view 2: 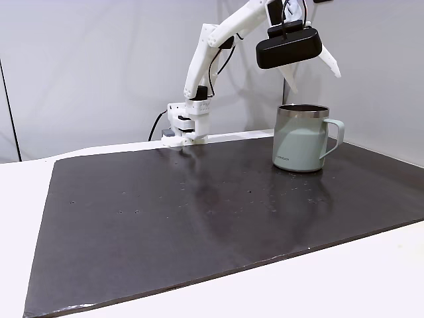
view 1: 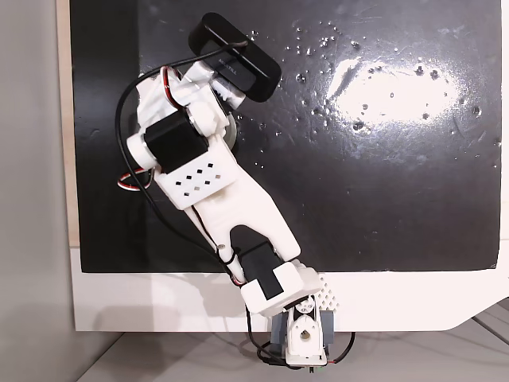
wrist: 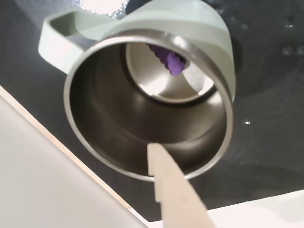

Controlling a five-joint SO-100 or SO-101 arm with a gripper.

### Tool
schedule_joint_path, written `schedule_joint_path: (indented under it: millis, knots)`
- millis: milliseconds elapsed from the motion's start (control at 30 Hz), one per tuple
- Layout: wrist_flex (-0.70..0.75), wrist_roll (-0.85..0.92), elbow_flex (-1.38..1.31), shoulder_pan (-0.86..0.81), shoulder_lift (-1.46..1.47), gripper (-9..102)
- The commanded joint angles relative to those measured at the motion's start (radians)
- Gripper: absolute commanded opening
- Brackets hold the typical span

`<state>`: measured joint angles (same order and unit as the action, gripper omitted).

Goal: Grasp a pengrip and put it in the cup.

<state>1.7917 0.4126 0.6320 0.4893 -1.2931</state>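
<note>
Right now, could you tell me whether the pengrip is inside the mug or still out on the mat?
Inside. The wrist view looks down into the upright mug, and the purple pengrip lies at its shiny metal bottom, below the rim.

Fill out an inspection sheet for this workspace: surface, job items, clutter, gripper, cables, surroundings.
Surface: black mat on a white table; strong glare and small specks in the fixed view from above.
Job's things: pale green cup stands upright on the mat, handle pointing right in the side fixed view. The purple pengrip lies inside on the cup's metal bottom.
Clutter: nothing seen.
Gripper: gripper hangs above the cup's mouth, fingers apart, holding nothing; one fingertip crosses the rim in the wrist view.
Cables: black cable loops beside the arm; another leaves the base.
Surroundings: plain grey wall behind the table.
</note>
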Motion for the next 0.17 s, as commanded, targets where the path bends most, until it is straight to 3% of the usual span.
schedule_joint_path:
  millis: [0,133]
  knots:
    - [0.005,0.006,-0.051,-0.018,-0.02,37]
    - [0.005,0.017,-0.051,-0.026,-0.023,37]
